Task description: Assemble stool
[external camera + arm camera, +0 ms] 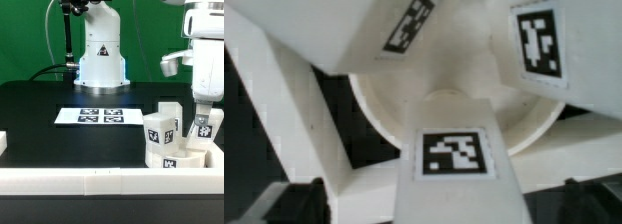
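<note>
The stool parts are gathered near the front of the black table (50,105), on the exterior view's right, close against the long white border rail (90,181). The round seat (185,158) lies low there, its front plainly visible below the legs. One blocky white leg (162,130) with a black-and-white tag stands on top of it on the exterior view's left, and a second tagged leg (203,128) stands directly under the robot's wrist.

In the wrist view the curved rim of the seat (384,125) is seen from close. A tagged leg (452,150) lies over it, and two more tagged pieces (402,30) (541,45) are near it.

The hand (205,112) hangs over the second leg. Its dark fingertips (292,200) stand wide apart on both sides of the leg, and I cannot tell if they touch it.

Further back, the marker board (98,116) lies flat in the middle of the table, in front of the white robot base (101,55).
</note>
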`<control>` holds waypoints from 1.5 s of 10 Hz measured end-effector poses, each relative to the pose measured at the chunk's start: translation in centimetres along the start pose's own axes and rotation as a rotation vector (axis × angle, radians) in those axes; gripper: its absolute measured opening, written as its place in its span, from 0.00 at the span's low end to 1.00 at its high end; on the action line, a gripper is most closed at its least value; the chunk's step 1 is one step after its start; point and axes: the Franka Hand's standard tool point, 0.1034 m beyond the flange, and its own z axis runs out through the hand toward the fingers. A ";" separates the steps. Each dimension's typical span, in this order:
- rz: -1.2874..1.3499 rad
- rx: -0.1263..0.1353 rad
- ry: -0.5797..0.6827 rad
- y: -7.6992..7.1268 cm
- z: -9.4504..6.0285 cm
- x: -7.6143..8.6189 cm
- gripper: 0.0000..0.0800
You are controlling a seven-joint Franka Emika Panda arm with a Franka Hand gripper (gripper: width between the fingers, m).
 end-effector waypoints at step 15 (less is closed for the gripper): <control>1.068 0.029 0.035 -0.6 0.4 0.4 0.42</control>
